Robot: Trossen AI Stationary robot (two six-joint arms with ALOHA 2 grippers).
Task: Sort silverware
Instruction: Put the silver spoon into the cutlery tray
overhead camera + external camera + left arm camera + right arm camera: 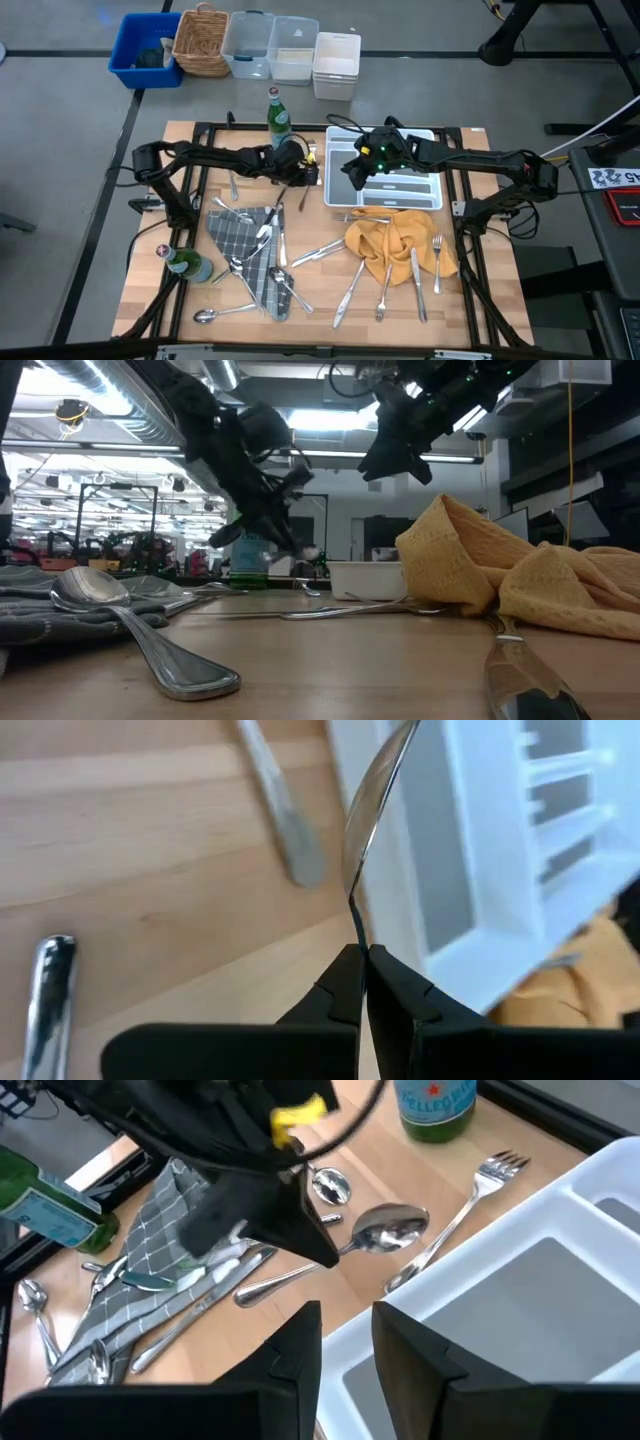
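My left gripper (310,172) is shut on a silver spoon (366,815) just left of the white compartmented tray (420,205). The right wrist view shows the spoon's bowl (392,1230) sticking out ahead of the left fingers. My right gripper (347,1325) is open and empty above the tray's left part (560,1280). More silverware lies on and around a grey checked cloth (250,250) at the near left. More lies by a yellow cloth (395,245) at the near right. A fork (455,1210) lies on the table beside the tray. My left gripper pinches the spoon's thin handle (357,925) between its two fingertips. The spoon is on edge and runs on in line with the fingers, its bowl pointing toward the tray. It looks lifted clear of the table. The rest of the handle sticks out past the fingers.
One green bottle (278,110) stands at the far edge near the left gripper, another (185,262) at the near left. Bins and a basket (200,40) stand on the floor beyond the table. Loose silverware (285,820) lies under the left gripper.
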